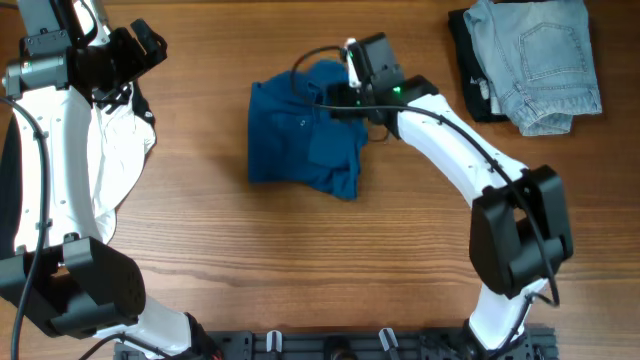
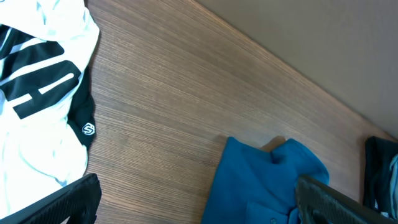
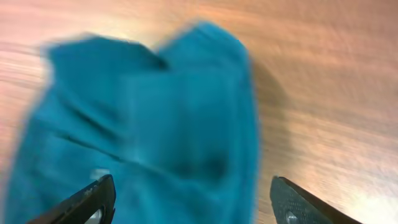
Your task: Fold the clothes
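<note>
Shirt blurred beneath right fingers, spread wide, released; left fingers spread too, empty.

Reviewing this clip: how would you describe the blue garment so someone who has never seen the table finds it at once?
On the wooden table, look near the middle, where the deep-blue shirt lies bunched in a rough square. It is the only solid blue piece: the white top with black stripes lies at the left edge, the pale jeans at the far right corner.
</note>
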Controlling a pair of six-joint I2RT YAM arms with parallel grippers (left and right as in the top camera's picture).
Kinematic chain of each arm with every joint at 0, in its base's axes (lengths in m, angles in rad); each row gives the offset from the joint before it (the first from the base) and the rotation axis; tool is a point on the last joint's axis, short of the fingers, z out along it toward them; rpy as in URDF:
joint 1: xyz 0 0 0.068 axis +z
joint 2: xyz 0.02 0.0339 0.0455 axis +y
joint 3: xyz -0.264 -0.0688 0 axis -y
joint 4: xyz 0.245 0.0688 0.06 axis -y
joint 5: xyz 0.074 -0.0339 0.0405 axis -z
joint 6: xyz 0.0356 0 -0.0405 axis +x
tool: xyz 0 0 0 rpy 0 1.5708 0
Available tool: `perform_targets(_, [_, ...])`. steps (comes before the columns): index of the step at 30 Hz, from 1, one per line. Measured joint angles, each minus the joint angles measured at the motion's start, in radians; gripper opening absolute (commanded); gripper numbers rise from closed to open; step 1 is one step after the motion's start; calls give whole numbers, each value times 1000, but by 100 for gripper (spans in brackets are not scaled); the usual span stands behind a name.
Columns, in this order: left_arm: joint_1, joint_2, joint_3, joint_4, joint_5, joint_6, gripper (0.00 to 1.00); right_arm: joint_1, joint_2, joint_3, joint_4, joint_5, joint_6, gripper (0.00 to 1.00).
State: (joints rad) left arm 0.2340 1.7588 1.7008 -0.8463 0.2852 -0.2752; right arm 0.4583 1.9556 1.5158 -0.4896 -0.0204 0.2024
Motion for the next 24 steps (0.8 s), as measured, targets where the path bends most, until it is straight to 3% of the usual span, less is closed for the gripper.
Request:
perform_targets(8, [0, 0, 0, 0, -7, 0, 100, 76, 51, 11, -5, -24, -10, 77])
perform_targets(16, [0, 0, 0, 0, -8, 0, 100, 77, 125, 11, -76, 149, -10, 76])
perform_targets(24, [0, 0, 0, 0, -13, 0, 100, 77, 123, 11, -137, 227, 17, 83])
